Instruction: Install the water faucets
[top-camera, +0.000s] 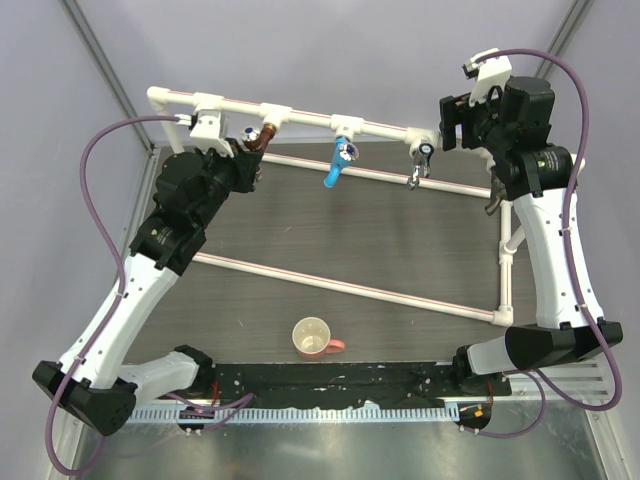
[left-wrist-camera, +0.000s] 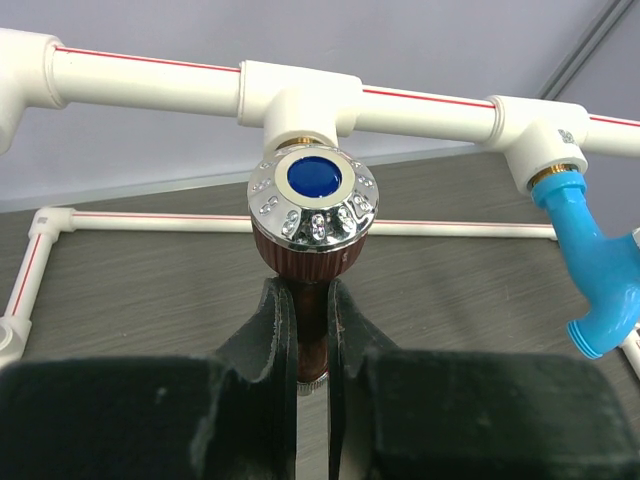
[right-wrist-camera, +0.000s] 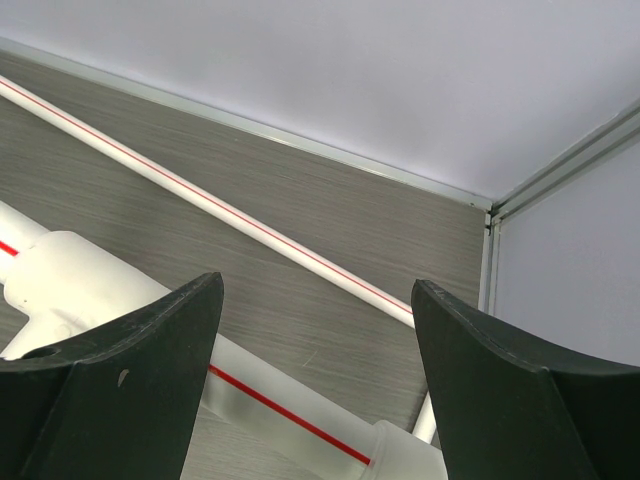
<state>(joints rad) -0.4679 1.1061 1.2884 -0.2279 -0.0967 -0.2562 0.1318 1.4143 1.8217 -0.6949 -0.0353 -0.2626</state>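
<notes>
The left claw (left-wrist-camera: 312, 305) was clamped narrowly on the copper faucet (left-wrist-camera: 312, 235). Its two black fingers (left-wrist-camera: 275, 340) pressed the reddish-brown stem from either side, just under the ribbed collar. The faucet's chrome knob (left-wrist-camera: 313, 195), with a blue disc in its middle, faced the wrist camera. The faucet sat directly under a white tee (left-wrist-camera: 300, 100) on the raised pipe (left-wrist-camera: 150, 75), with a brass ring showing at the joint.

From above, the copper faucet (top-camera: 258, 138) was at the far left of the tabletop (top-camera: 400, 240), second tee from the left end of the pipe (top-camera: 305, 108), and the left claw (top-camera: 246, 150) met it from the near side. The blue faucet (top-camera: 340, 160) hung from the next tee to the right, spout pointing toward the near edge. The chrome faucet (top-camera: 421, 160) hung from the tee after that. In the left wrist view the blue faucet (left-wrist-camera: 595, 280) showed at the right, well apart from the claw.

The right claw (right-wrist-camera: 315, 390) stood wide, its fingers (right-wrist-camera: 130, 390) far apart and gripping nothing, while a red-striped white pipe (right-wrist-camera: 270, 390) passed below the gap. In the top view the right claw (top-camera: 450, 122) was by the far right end of the raised pipe.

A cream mug (top-camera: 313, 338) with a pink handle stood upright near the middle of the near edge.
</notes>
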